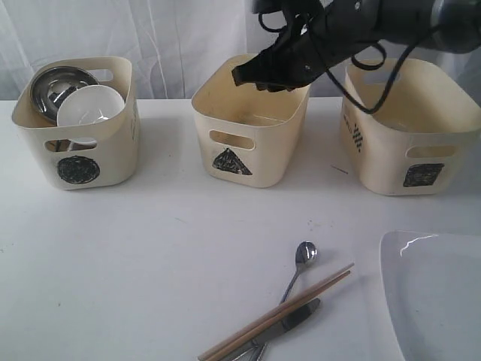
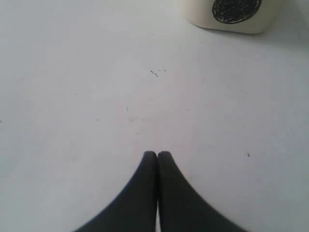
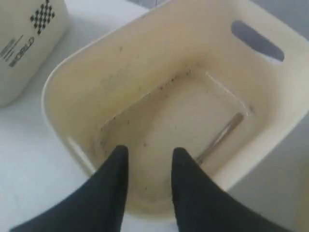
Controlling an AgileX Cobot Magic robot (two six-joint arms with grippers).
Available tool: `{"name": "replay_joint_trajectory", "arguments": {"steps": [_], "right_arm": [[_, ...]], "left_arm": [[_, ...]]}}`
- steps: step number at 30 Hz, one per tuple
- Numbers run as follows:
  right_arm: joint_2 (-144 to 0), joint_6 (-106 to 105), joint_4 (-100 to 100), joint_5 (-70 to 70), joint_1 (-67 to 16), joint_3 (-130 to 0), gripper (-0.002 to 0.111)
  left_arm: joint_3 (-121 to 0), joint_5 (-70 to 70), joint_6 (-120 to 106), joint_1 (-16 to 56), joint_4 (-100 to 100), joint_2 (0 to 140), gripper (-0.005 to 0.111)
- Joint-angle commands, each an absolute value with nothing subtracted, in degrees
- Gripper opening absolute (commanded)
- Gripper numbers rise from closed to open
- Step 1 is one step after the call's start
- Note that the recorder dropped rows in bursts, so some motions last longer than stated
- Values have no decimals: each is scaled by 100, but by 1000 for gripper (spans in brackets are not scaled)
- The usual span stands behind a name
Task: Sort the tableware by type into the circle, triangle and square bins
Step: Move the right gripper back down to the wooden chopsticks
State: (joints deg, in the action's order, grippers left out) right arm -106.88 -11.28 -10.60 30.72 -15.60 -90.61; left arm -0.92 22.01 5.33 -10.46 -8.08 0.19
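My right gripper (image 3: pixel 149 152) hangs open and empty over the triangle bin (image 3: pixel 63 82); in the exterior view the gripper (image 1: pixel 242 75) is just above that bin's (image 1: pixel 278 143) rim. A slim steel utensil (image 3: pixel 221 136) lies on the bin's floor; its kind I cannot tell. The circle bin (image 1: pixel 113 150) holds steel bowls (image 1: pixel 56 86) and a small white bowl (image 1: pixel 90 105). The square bin (image 1: pixel 391 162) stands at the right. A spoon (image 1: pixel 301 263), chopsticks (image 1: pixel 278 312), a knife (image 1: pixel 289 320) and the white plate (image 1: pixel 443 293) lie on the table's front. My left gripper (image 2: pixel 157 153) is shut, empty, above bare table.
The white table (image 1: pixel 150 248) carries everything. The circle bin's corner (image 2: pixel 203 19) shows at the far edge of the left wrist view. The square bin's labelled side (image 3: pixel 24 48) stands close beside the triangle bin. A white curtain (image 1: pixel 173 37) hangs behind the bins.
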Motion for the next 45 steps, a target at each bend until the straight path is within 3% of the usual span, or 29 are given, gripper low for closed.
{"name": "replay_joint_trajectory", "arguments": {"steps": [1,5,10,13,16,21,25,32,35,40,45], "right_arm": [[-10098,-1136,-1030,4493,-1540,-9072,24],[-9669,-1136,-1146,5045,-1540,-8794,1],[-8385,-850,-1587,4788,-1540,-6633,0],[-7210,-850,-2893,4641,-1552,-4937,0],[-6610,-872,-3772,4900,-1750,-4258,0],[-6918,-376,-3533,4195,-2112,-4198,0],[-8018,-335,-2402,3671,-2112,-4803,0],[-8864,-5149,-2313,5825,-2112,-6029,0],[-8915,-6589,-2576,5893,-2170,-6057,9],[-9031,-7824,-2691,5659,-2687,-6057,38],[-9353,-7774,-2715,4699,-3278,-6057,42]], "left_arm": [[-32,2411,520,-1003,-783,0,0],[-32,2411,520,-1003,-783,0,0],[-32,2411,520,-1003,-783,0,0],[-32,2411,520,-1003,-783,0,0],[-32,2411,520,-1003,-783,0,0],[-32,2411,520,-1003,-783,0,0],[-32,2411,520,-1003,-783,0,0],[-32,2411,520,-1003,-783,0,0],[-32,2411,520,-1003,-783,0,0],[-32,2411,520,-1003,-783,0,0],[-32,2411,520,-1003,-783,0,0]]}}
